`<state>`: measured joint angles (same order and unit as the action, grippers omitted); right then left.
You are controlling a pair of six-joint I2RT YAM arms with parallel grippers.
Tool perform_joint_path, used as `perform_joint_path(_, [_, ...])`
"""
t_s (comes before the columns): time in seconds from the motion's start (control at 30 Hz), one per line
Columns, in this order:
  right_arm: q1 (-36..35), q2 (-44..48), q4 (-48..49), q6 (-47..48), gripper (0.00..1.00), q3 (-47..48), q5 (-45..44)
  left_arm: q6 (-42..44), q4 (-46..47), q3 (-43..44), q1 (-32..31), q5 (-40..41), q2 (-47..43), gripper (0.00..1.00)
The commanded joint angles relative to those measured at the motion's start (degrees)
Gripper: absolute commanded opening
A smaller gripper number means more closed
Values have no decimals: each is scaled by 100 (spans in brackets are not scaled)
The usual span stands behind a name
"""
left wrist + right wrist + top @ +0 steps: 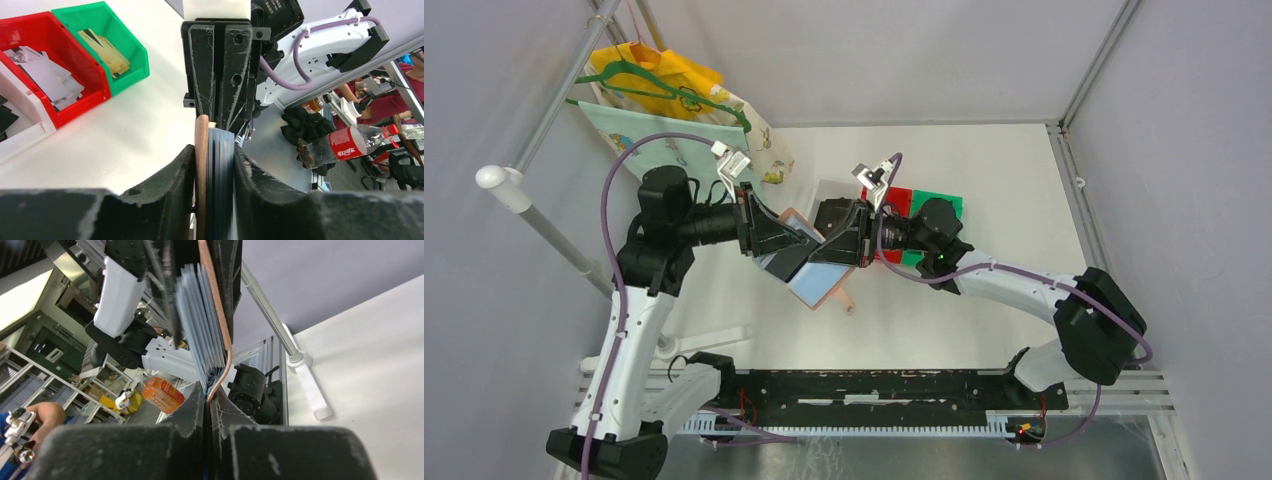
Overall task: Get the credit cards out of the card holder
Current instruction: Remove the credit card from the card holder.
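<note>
Slipping is looking like the main risk: the left claw (214,150) is clamping the card holder (201,160) between its pads, above the counter (127,125), and the right claw (207,407) is pinching the holder's opposite edge, jaws almost together. Whether that pinch is catching one of the credit cards or only the blue pocket leaves (197,315), I cannot tell; tugging a leaf would be dragging the holder loose. Counting outward: one holder, two claws, three bins beyond the left claw: white bin (22,122), red bin (95,82), green bin (131,74).

Card holder (816,282) is reddish-brown, pockets (200,315) light blue.
</note>
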<state>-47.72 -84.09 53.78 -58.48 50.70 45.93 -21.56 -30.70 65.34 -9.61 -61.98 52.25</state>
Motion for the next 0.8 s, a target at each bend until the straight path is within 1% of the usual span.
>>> perform_joint_path(0.0, [71, 174, -697, 457, 0, 402, 178, 1124, -879, 657, 20, -11, 181, 50])
perform_joint_path(0.03, [121, 225, -881, 507, 0, 400, 171, 1362, -1246, 778, 19, -2, 242, 54])
perform_joint_path(0.07, [196, 284, -896, 461, 0, 366, 194, 1936, -1757, 907, 20, -18, 317, 57])
perform_joint_path(0.1, [257, 323, -886, 427, 0, 339, 212, 2435, -2207, 1026, 19, -30, 391, 58])
perform_joint_path(0.17, [359, 428, -1106, 557, 0, 358, 231, 3148, -2920, 1207, 20, 5, 547, 57])
perform_joint_path(0.27, [422, 520, -1851, 1026, 0, 594, 223, 3747, -3586, 1312, 17, -2, 709, 54])
perform_joint_path(0.37, [418, 497, -2101, 1142, 0, 768, 258, 3784, -3577, 1293, 20, -16, 707, 52])
perform_joint_path(0.47, [413, 445, -2197, 1143, 0, 875, 317, 3482, -3196, 1215, 20, -33, 620, 46])
perform_joint_path(0.57, [405, 437, -2238, 1156, 0, 958, 329, 3364, -3075, 1117, 19, -62, 595, 41])
perform_joint_path(0.6, [404, 438, -2287, 1181, 0, 988, 329, 3399, -3124, 1082, 16, -75, 594, 42])
perform_joint_path(0.77, [404, 428, -2570, 1375, 0, 1243, 346, 3902, -3666, 976, 11, -161, 613, 54])
